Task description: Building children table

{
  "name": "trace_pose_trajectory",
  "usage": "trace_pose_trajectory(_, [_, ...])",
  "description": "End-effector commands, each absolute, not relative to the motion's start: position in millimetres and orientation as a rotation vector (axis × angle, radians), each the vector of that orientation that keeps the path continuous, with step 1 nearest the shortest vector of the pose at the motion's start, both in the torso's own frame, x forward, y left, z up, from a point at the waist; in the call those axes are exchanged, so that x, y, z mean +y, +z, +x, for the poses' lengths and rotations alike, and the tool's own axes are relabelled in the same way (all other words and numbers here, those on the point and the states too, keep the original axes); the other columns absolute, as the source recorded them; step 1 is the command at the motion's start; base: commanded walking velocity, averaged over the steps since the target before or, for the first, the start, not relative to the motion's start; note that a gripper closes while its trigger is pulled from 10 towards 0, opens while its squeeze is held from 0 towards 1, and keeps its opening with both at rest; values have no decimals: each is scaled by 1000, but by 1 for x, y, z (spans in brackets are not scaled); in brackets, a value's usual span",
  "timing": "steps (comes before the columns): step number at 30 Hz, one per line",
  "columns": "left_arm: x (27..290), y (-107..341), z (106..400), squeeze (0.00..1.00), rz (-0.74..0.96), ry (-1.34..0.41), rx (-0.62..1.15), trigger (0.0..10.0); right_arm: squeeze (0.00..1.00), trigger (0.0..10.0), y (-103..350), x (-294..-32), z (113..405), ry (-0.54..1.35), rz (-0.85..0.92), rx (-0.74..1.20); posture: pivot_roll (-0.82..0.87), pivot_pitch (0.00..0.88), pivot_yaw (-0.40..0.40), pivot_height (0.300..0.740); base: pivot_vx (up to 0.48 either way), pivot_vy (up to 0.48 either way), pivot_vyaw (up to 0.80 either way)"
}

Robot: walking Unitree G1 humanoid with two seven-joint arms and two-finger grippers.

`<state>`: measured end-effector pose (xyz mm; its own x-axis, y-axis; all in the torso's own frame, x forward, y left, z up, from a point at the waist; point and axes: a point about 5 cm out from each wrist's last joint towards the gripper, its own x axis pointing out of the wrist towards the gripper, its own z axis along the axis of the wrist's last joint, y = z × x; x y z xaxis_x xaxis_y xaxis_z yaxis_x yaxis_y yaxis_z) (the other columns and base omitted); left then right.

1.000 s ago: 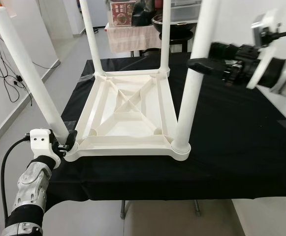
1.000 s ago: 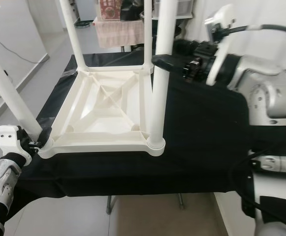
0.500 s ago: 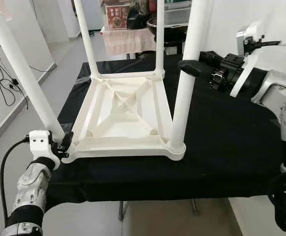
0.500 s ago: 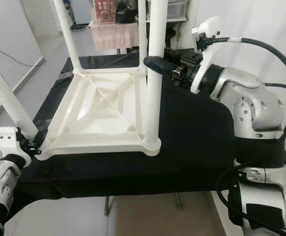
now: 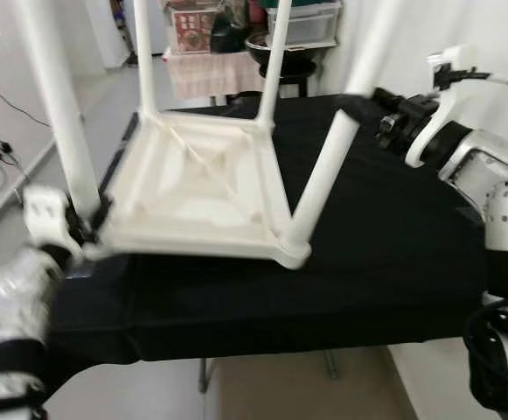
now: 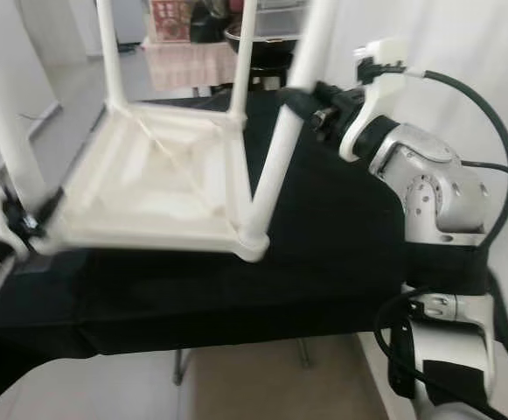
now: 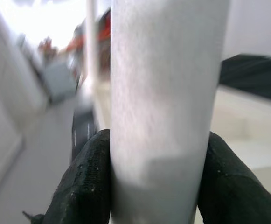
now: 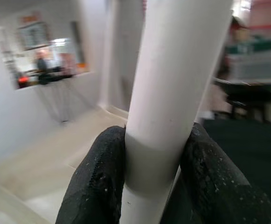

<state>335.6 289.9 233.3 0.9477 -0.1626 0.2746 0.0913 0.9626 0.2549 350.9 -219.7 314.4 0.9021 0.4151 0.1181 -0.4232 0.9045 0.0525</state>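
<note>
Left gripper (image 7: 156, 182) low and near, right gripper (image 8: 154, 179) extended higher, jaws of both clamped.

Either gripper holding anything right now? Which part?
Both hold the upturned white table: left gripper clamps the near-left leg low by its base, right gripper clamps the near-right leg higher up.

Your white plastic children's table (image 5: 203, 188) sits upside down, four legs pointing up; it's tilted. Its near right corner (image 5: 295, 255) is held up off the cloth.

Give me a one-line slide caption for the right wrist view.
Right hand clamped on a white table leg, black fingers pressing either side.
</note>
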Motion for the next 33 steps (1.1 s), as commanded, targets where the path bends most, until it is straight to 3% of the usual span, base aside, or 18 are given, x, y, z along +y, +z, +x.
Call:
trace_pose_trajectory(1, [299,333,319,0,323,-108,-631,0,0,0,263,-247,356,204,-27,147,-128,16,92,740,0,0,0])
trace_pose_trajectory(3, [285,391,315,0,428,-194,-740,0,0,0,247,-239,352,206,-55,212,-115,6,112,740,0,0,0])
trace_pose_trajectory(6, [278,416,311,0,477,-230,-785,0,0,0,238,-232,350,218,-62,245,-115,6,112,740,0,0,0])
trace_pose_trajectory(9, [228,498,300,0,625,-434,-913,0,0,0,184,-163,332,358,11,447,-82,5,138,740,0,0,0])
trace_pose_trajectory(11, [204,521,296,0,652,-534,-939,0,0,3490,160,-134,322,393,44,553,-67,9,149,740,0,0,0])
trace_pose_trajectory(12, [204,521,296,0,652,-534,-939,0,0,3490,160,-134,322,393,44,553,-67,9,149,740,0,0,0])
trace_pose_trajectory(13, [188,529,298,0,657,-593,-945,0,0,5686,149,-117,318,414,92,612,-53,16,160,740,0,0,0])
trace_pose_trajectory(14, [168,535,301,0,663,-670,-939,0,0,10000,139,-98,314,432,150,681,-47,23,165,740,0,0,0])
trace_pose_trajectory(16, [154,538,302,0,670,-721,-934,0,0,10000,133,-86,310,446,189,726,-43,26,168,740,0,0,0])
trace_pose_trajectory(18, [124,532,308,0,678,-856,-907,0,0,10000,127,-63,306,463,205,765,-36,41,175,740,0,0,0])
trace_pose_trajectory(22, [100,516,316,0,676,-1002,-853,0,0,10000,130,-51,307,473,161,731,-34,51,182,740,0,0,0])
trace_pose_trajectory(24, [87,497,323,0,693,-1124,-777,0,0,10000,146,-54,313,469,108,621,-38,73,196,740,0,0,0])
trace_pose_trajectory(29, [99,479,329,0,678,-1169,-718,0,0,10000,180,-91,331,368,-47,435,-45,79,193,740,0,0,0])
trace_pose_trajectory(33, [108,477,330,0,661,-1147,-723,0,0,10000,184,-99,334,333,-46,427,-45,78,183,740,0,0,0])
